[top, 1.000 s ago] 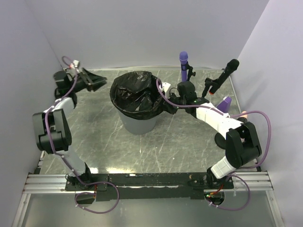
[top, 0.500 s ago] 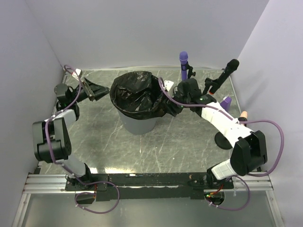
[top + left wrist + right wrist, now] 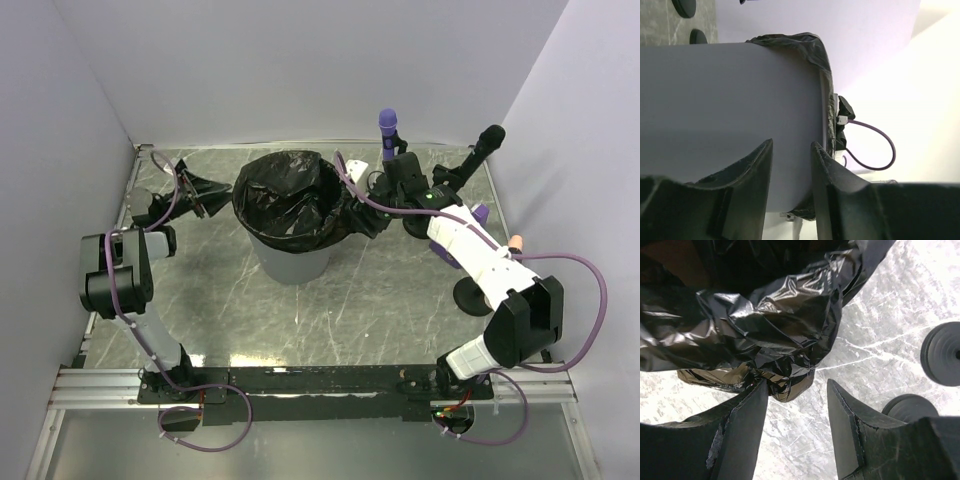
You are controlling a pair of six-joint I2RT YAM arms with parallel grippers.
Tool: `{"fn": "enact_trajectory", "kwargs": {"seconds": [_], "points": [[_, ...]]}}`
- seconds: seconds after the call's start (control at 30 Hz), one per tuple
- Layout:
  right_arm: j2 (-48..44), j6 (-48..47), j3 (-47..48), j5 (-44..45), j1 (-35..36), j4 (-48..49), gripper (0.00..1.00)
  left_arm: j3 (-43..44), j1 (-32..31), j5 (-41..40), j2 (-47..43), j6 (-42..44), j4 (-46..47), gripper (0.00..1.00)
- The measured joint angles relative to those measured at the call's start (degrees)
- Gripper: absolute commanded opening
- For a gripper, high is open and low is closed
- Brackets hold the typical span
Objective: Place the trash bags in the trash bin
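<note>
Bag [image 3: 290, 195] hangs over the rim of your bin [image 3: 292, 262]. Your left gripper [image 3: 791, 146] and right gripper [image 3: 796, 385] are both spread, holding nothing.

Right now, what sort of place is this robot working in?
Probably a robotics lab test cell, not a home: plain white walls box in a grey marble-patterned tabletop, a metal mounting rail runs along the near edge, and a purple-headed microphone stands at the back.

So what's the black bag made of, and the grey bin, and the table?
The trash bag looks like thin glossy plastic film: crinkled, with bright glints. The trash bin seems smooth matte plastic, evenly grey. The table: veined grey, stone or laminate, unclear.
</note>
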Motion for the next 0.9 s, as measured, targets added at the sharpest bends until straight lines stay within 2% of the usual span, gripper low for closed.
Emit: {"fn": "enact_trajectory", "kwargs": {"seconds": [0.2,0.3,0.47,0.63,0.77,0.9], "points": [[0.3,-0.1,0.2,0.2,0.0,-0.5,0.57,0.0,-1.5,0.2,0.5,-3.3,0.5,0.36],[0.3,-0.1,0.2,0.2,0.0,-0.5,0.57,0.0,-1.9,0.2,0.5,-3.8,0.6,0.31],[0.3,-0.2,0.2,0.2,0.0,-0.5,0.57,-0.2,-1.4,-0.2,0.2,-4.0,1.2,0.45],[0.3,-0.2,0.2,0.2,0.0,-0.5,0.58,-1.4,0.9,-1.4,-1.1,-4.6,1.4,0.53],[0.3,-0.2,0.2,0.1,0.0,-0.5,0.57,-1.4,-0.2,-1.5,-2.1,-4.8,1.3,0.47],[0.4,-0.4,0.2,0.0,0.0,-0.5,0.57,-1.4,-2.0,-1.1,-3.3,-5.0,1.7,0.35]]}}
